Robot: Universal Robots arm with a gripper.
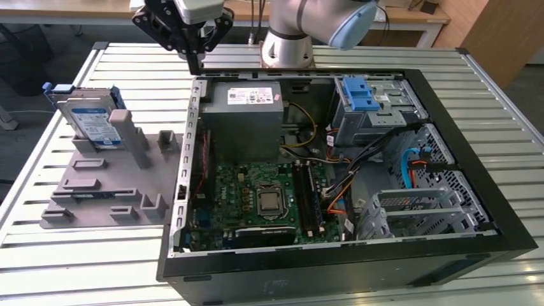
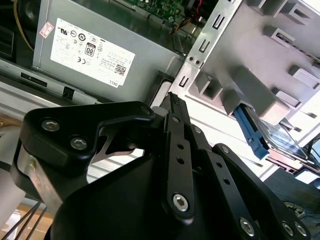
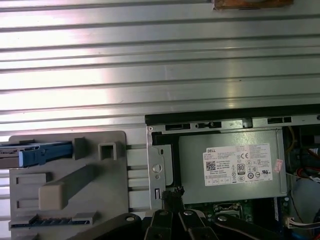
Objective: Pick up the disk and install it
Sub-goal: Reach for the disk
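My gripper [image 1: 195, 62] hangs with its black fingers pointing straight down, the tips pressed together and nothing held between them. My arm [image 1: 299, 22] stands on the exterior view's right of the gripper, a grey tube with a pale blue cap [image 1: 353, 25] at one joint, and it reaches across to carry the wrist. In both wrist views the fingers [image 2: 176, 150] [image 3: 165, 220] narrow to one closed tip, with black bolted links on either side.

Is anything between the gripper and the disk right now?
Nothing visible does. The gripper hangs above the back corner of the computer case; the disk stands upright in the grey fixture on the exterior view's left, with only bare table slats between them.
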